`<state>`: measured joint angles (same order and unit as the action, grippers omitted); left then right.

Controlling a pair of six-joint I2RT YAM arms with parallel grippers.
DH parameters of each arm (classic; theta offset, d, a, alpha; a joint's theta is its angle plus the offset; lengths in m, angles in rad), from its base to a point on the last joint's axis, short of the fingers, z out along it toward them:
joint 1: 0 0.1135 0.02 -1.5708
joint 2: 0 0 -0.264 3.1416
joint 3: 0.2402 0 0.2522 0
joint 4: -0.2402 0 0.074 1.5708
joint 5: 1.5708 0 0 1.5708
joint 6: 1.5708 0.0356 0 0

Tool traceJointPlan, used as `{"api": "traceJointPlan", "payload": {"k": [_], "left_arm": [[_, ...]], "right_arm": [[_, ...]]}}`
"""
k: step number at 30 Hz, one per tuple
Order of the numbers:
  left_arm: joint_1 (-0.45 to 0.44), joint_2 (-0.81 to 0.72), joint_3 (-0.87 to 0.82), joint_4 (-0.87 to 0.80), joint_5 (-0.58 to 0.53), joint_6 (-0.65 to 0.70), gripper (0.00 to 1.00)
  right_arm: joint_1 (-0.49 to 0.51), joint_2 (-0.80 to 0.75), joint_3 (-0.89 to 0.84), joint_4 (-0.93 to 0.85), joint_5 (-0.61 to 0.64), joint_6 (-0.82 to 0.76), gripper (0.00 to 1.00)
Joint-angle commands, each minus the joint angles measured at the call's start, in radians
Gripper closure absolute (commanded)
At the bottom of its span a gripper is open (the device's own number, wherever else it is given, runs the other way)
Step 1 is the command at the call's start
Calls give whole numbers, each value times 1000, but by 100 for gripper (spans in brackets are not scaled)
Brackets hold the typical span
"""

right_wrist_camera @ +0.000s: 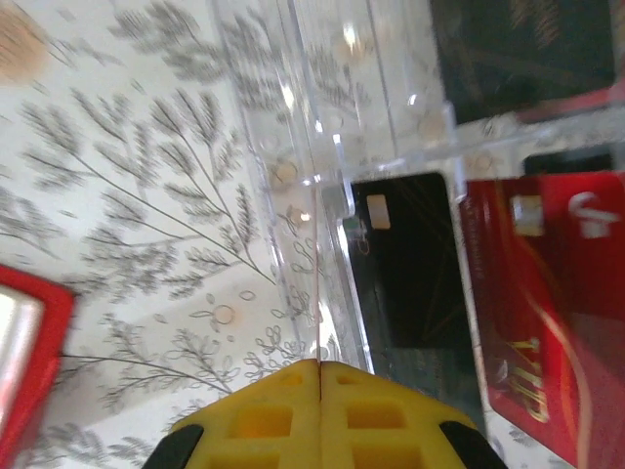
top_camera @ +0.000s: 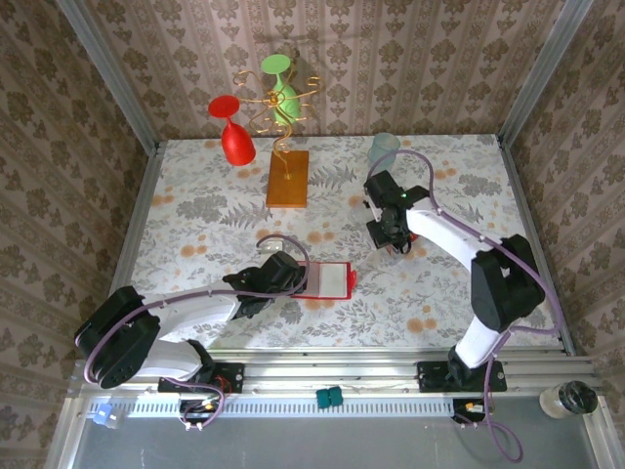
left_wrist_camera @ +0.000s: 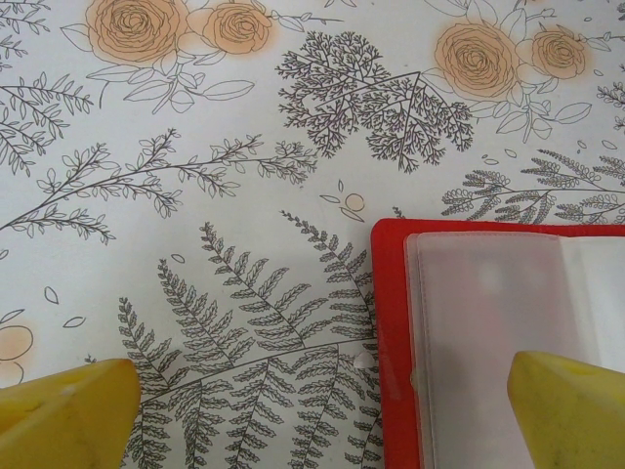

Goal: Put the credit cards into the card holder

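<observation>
Top external view: on the table [top_camera: 195, 225] the card holder [top_camera: 330, 280] lies open, its pale pockets apparently empty, so filling has yet to begin. The credit cards [right_wrist_camera: 547, 293] sit by a clear tray [right_wrist_camera: 293, 147] under the clenched right gripper [right_wrist_camera: 320, 386], which seems to hold a thin card between its fingers. The left gripper [left_wrist_camera: 317, 391] straddles the holder's edge, spread wide.

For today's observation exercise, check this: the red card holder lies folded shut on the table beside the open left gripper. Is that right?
Not quite. The card holder lies open, pale inner pockets up, as the left wrist view shows; the left gripper beside it is open.
</observation>
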<state>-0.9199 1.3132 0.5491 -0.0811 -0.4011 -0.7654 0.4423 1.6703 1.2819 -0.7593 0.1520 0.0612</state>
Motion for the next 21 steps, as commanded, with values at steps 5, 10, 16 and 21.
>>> {"api": "traceJointPlan", "payload": {"k": [5, 10, 16, 21], "left_arm": [[9, -23, 5, -31, -12, 8, 2], [8, -30, 0, -43, -16, 8, 2], [8, -48, -14, -56, -29, 5, 2], [10, -49, -22, -55, -27, 4, 2]], "right_arm": [[43, -142, 37, -23, -172, 93, 100], [111, -159, -49, 108, -326, 263, 100], [190, -99, -124, 267, -423, 391, 100], [220, -38, -144, 327, -446, 429, 100]]}}
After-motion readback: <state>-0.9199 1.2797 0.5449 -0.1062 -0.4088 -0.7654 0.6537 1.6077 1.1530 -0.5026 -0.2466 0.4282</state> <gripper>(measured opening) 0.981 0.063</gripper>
